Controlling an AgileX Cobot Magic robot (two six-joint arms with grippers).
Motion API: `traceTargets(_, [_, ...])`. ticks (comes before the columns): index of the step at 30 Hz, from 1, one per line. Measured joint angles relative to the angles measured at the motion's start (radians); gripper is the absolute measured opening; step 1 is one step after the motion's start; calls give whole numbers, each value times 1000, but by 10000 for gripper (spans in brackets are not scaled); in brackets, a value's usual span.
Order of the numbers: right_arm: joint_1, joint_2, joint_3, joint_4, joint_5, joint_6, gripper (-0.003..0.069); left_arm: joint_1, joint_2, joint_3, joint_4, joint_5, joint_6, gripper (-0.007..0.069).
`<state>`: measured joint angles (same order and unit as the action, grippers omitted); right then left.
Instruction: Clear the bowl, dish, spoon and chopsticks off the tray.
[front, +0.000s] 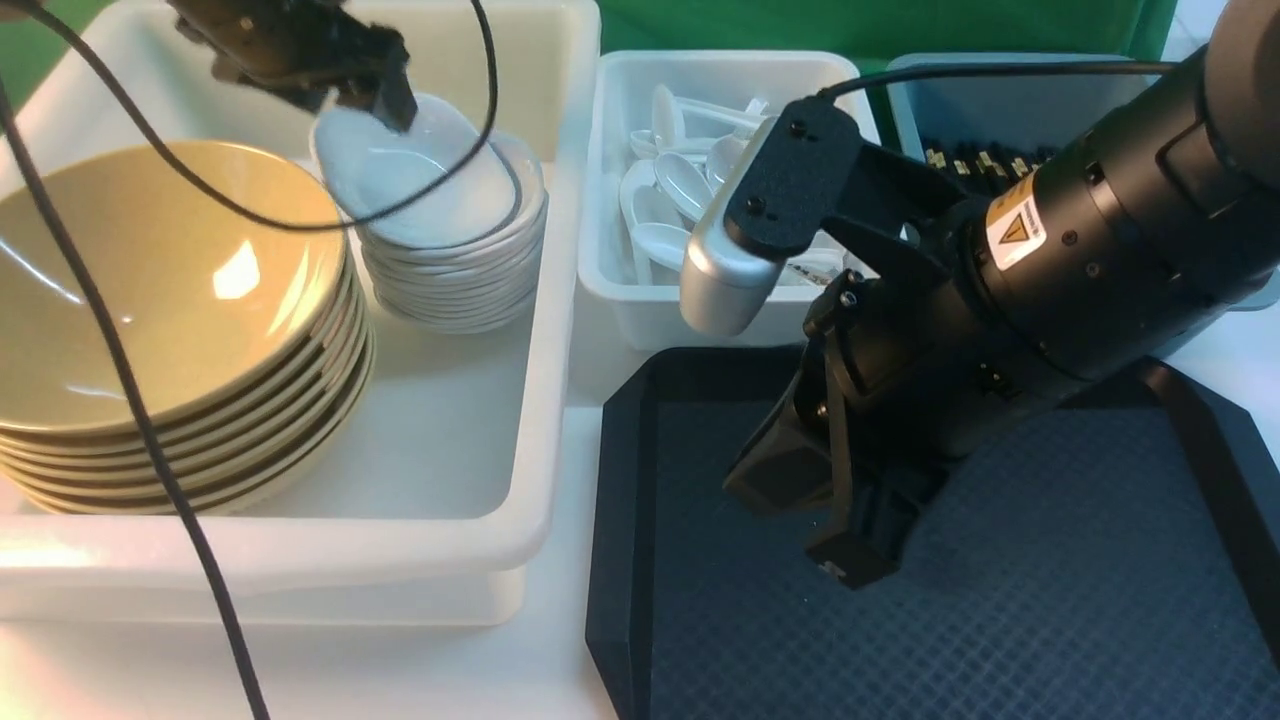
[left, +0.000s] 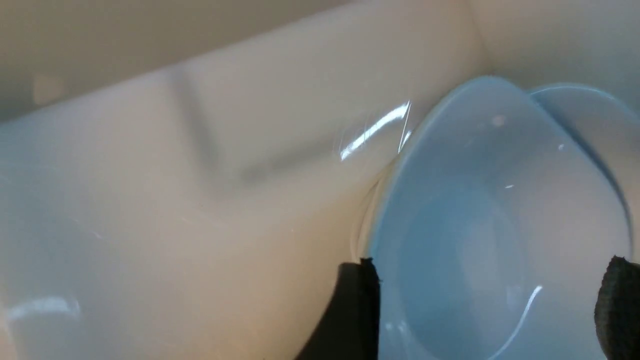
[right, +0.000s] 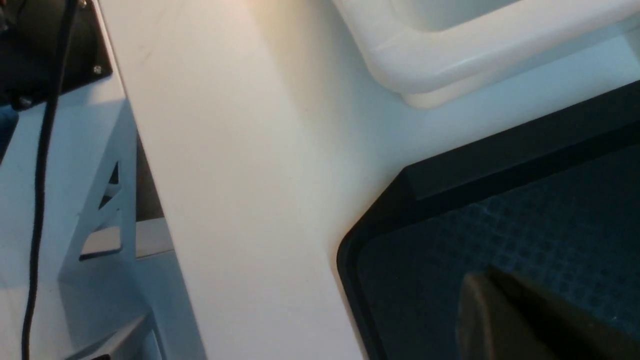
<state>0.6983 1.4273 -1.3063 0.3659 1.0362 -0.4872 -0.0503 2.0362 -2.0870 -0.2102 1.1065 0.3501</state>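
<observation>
White bin (front: 300, 545) walls surround the left gripper (front: 355, 95), its jaws spread wide, gripping nothing; the dish (front: 405, 170) lies tilted just beneath it atop a dish stack (front: 460, 285). Right gripper (front: 850, 560), closed and empty, hovers over the tray (front: 1000, 640).

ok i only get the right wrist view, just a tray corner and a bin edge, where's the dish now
observer: The dish lies askew on top of the stack of white dishes in the big white bin, beside the stacked tan bowls.
operator: is the left claw off it
observer: The left claw is open above it. Its fingers stand wide apart on either side of the dish. I cannot tell whether one touches the rim.
</observation>
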Motion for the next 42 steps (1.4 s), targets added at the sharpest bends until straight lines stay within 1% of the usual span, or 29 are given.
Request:
traceTargets(2, [0, 0, -2, -3, 3, 1, 40, -1, -62, -35, 6, 28, -22, 526])
traceTargets(5, [0, -2, -4, -25, 5, 14, 41, -1, -157, -65, 6, 68, -39, 459])
traceTargets(6, [0, -3, -5, -28, 5, 17, 41, -1, -164, -67, 6, 70, -40, 452])
traceTargets(8, [0, -13, -7, -79, 5, 54, 42, -1, -241, -69, 6, 124, -44, 369])
traceTargets(11, [0, -60, -10, -191, 5, 132, 43, -1, -346, -29, 15, 146, -53, 225])
traceTargets(12, [0, -95, -11, -242, 5, 169, 43, -1, -411, 28, 26, 149, -64, 144])
traceTargets(13, [0, -100, -12, -248, 5, 174, 43, -1, -411, 37, 28, 149, -64, 134])
traceTargets(14, [0, -114, -12, -267, 5, 187, 43, -1, -445, 64, 34, 149, -70, 95])
traceTargets(15, [0, -144, -12, -300, 5, 208, 43, -1, -498, 139, 46, 149, -75, 48])
traceTargets(16, [0, -175, -12, -315, 5, 218, 43, -1, -553, 213, 56, 150, -77, 19])
traceTargets(17, [0, -202, -12, -322, 5, 224, 43, -1, -611, 282, 63, 150, -78, 6])
traceTargets(19, [0, -248, -12, -325, 5, 229, 45, -1, -692, 403, 67, 144, -79, -5])
traceTargets(20, [0, -290, -2, -329, -4, 230, 45, -1, -754, 516, 68, 127, -79, -9])
traceTargets(21, [0, -322, 9, -330, -11, 232, 45, -1, -796, 582, 68, 104, -79, -11])
traceTargets(22, [0, -322, 12, -330, -14, 234, 45, -1, -817, 598, 68, 99, -79, -11])
traceTargets(24, [0, -419, 73, -332, -68, 248, 45, -1, -954, 823, 68, 14, -79, -10])
traceTargets(25, [0, -460, 111, -332, -104, 255, 45, -1, -1007, 897, 68, -12, -79, -10])
traceTargets(26, [0, -474, 124, -332, -117, 256, 45, -1, -1038, 926, 68, -22, -79, -10])
traceTargets(30, [0, -611, 273, -332, -245, 258, 45, -1, -1247, 1156, 70, -90, -82, -10])
traceTargets(31, [0, -666, 339, -332, -299, 258, 45, -1, -1327, 1225, 73, -111, -82, -10])
traceTargets(33, [0, -744, 408, -333, -362, 258, 45, -1, -1431, 1312, 87, -137, -82, -10])
traceTargets(34, [0, -744, 416, -333, -370, 258, 45, -1, -1443, 1320, 87, -140, -82, -10])
traceTargets(38, [0, -883, 540, -333, -525, 258, 46, -1, -1669, 1473, 115, -215, -82, -10])
traceTargets(42, [0, -935, 602, -333, -656, 258, 50, -1, -1824, 1544, 117, -243, -86, -10])
